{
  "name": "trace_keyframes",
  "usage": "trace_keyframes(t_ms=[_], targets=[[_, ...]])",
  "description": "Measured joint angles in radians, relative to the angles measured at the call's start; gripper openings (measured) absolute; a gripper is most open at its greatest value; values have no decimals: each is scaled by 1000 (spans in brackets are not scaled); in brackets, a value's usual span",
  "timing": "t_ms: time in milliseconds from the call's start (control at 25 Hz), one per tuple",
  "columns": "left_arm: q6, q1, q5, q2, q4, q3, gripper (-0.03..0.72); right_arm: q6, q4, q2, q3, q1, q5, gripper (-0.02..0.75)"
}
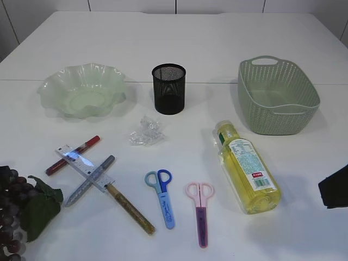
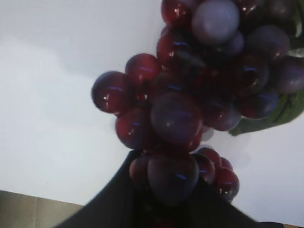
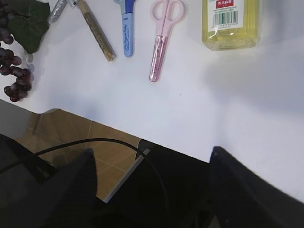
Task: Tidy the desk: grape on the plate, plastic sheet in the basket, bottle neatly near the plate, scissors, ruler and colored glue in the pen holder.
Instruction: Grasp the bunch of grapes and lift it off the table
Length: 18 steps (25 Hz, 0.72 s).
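Grape bunch (image 1: 13, 204) at the lower left edge of the exterior view, on the white table (image 1: 217, 32), well apart from the green plate (image 1: 82, 89) at upper left. In the left wrist view, bunch (image 2: 190, 95) filling the upper right, with the left gripper (image 2: 164, 199) at the bottom closed narrowly around its lowest berries. Right gripper (image 3: 152, 190) parked off the table's near edge, jaws standing wide, holding nothing. Likely risks: hold on loose berries only, so slipping or swinging on the lift; bunch dropping short of the plate; dragging leaf (image 1: 38, 209) brushing the ruler (image 1: 86, 167) and glue pens nearby.
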<state>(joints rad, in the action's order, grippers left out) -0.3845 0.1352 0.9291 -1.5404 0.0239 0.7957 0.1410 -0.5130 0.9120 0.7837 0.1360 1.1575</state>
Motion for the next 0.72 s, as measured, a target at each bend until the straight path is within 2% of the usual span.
trace_keyframes(t_ms=[720], targets=[[8,0,64,419,-45,-8,123,0,0,0,0,0,-4,563]])
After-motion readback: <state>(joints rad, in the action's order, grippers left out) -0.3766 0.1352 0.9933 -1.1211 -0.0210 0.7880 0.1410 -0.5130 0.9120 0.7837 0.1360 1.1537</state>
